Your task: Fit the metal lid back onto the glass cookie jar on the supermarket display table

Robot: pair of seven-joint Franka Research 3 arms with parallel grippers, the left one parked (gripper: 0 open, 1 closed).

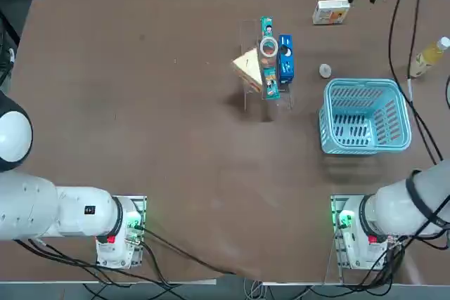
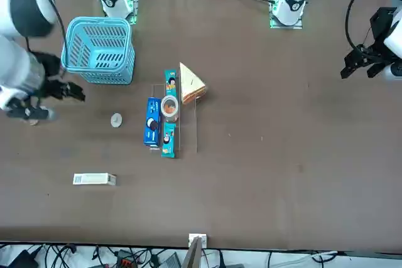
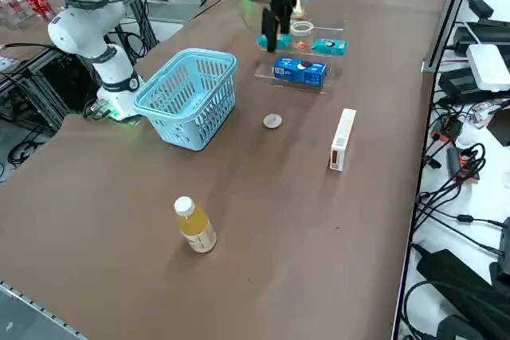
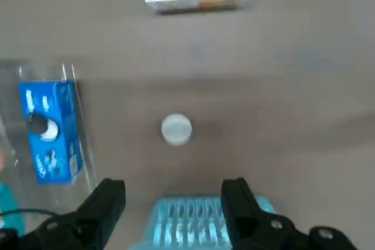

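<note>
Right claw is spread wide and empty, both black fingers rising from the lower edge of the wrist frame with nothing between them. The small flat round silver-grey metal lid lies just beyond the fingertips in that frame, almost centred on the gap, so my read is a straight advance and drop, with no sideways correction needed. It's a disc, so no long axis to align to; any wrist roll should work. In the top frame the lid sits right of centre, upper half, just above the light blue plastic basket and apart from it. The small clear glass cookie jar with the whitish rim stands left of the lid, on the long teal packet, with the blue box between jar and lid and a tan wedge-shaped pack on the far side; jar mouth is open, so the lid is not yet fitted. The basket rim is close to the lid in the wrist frame, so the near finger could clip it on the way down. The lid lies flat on the bare dark-brown table, so the pinch will be thin. A white carton at upper right and a yellow bottle at the right edge are well clear. Cables and gear line the room's edges.
</note>
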